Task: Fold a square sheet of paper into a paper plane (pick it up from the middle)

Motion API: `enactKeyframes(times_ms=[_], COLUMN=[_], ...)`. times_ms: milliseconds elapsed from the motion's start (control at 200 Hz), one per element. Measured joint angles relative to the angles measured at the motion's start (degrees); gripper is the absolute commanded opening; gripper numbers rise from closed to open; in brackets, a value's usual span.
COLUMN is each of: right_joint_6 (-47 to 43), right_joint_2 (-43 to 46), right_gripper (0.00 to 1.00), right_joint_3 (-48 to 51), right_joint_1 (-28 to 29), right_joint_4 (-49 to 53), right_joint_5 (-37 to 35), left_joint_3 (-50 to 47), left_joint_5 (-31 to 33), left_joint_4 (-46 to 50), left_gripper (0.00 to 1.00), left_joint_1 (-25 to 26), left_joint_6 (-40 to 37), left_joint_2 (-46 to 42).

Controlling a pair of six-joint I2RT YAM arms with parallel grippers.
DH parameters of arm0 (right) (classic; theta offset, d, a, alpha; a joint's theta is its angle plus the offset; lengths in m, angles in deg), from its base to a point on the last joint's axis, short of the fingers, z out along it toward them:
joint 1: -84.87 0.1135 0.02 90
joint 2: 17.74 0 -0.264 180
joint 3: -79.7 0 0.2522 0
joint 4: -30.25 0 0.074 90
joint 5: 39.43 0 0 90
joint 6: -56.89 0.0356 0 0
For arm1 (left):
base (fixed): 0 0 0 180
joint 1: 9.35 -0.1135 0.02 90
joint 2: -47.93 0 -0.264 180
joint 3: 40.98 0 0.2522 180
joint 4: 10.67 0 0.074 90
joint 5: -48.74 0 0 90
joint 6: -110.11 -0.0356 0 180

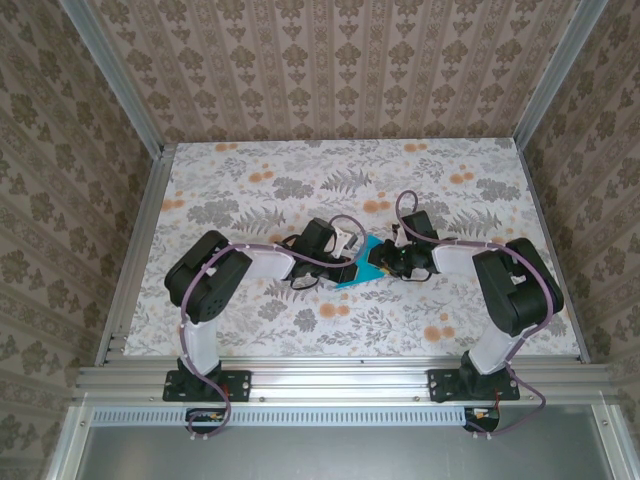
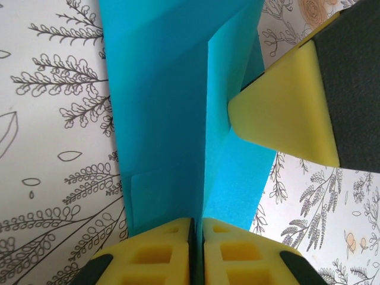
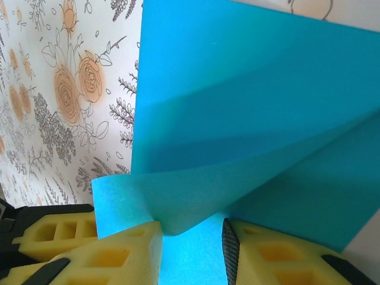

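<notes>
While on floral table [image 1: 250, 330], paper [image 2: 166, 119] in pinch of left fingers [image 2: 154, 258], right fingers [image 3: 119, 261] apart astride its curl.

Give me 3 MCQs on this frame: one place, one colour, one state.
1. Where is the thin, partly folded paper sheet? A) middle of the floral-print table, between left gripper and right gripper; B) far left corner; C) off the table.
2. Sheet colour? A) white; B) teal-blue; C) orange.
3. Left gripper? A) wide open; B) shut on the sheet; C) pressing bare table.
Key: 1A, top view shows it between both wrists; 2B, teal in all views; 3B, its yellow foam fingers meet on the fold.
</notes>
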Motion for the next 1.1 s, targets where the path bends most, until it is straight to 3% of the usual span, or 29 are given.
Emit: enactKeyframes(times_ms=[570,1095], right_joint_6=[0.61,3.63], right_joint_2=[-1.07,-2.62], right_gripper=[0.47,0.49], right_joint_3=[-3.15,-7.41], right_joint_1=[0.66,1.64], right_joint_4=[4.02,10.19], right_joint_5=[-2.32,-6.45], left_joint_3=[0.79,-1.07], left_joint_5=[1.77,6.12], left_joint_4=[4.72,3.80], left_gripper=[0.47,0.32], left_joint_1=[-0.31,-0.70], left_joint_6=[1.57,8.04], left_joint_2=[-4.04,-6.54])
